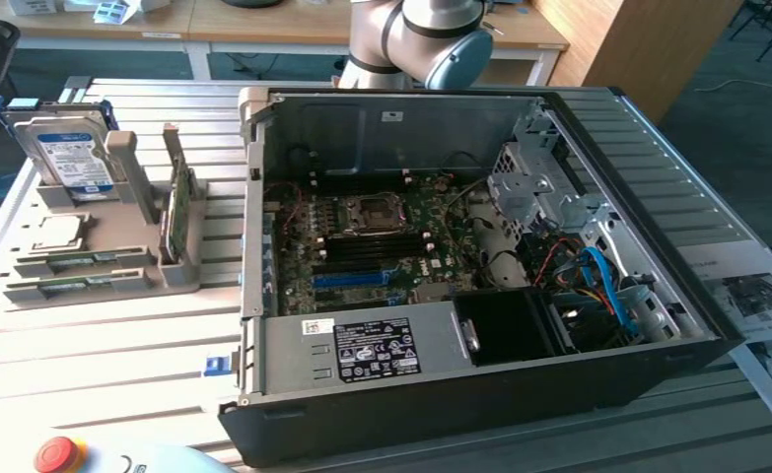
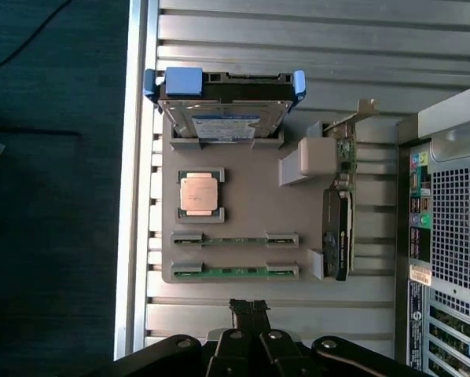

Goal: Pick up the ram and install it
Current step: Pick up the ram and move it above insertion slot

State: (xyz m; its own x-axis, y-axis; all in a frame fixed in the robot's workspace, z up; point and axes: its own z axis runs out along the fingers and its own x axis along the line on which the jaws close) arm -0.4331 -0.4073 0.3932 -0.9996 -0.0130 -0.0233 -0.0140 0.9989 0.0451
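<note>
The ram [image 1: 81, 286], a thin, long green circuit-board stick, lies flat in the front slot of a grey plastic holder [image 1: 179, 276] in the exterior view. It is on that view's left of the open black computer case [image 1: 491, 394], with a second green stick [image 1: 81, 260] just beside it (both seated). In the wrist view the ram [image 2: 235, 271] sits in the slot nearest the black gripper [image 2: 249, 308] – fingers pressed together, gripping nothing, clear of the stick

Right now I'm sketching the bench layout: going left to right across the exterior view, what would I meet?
Blue-labelled hard drive → green card standing on edge → open computer case → printed sheets.
</note>
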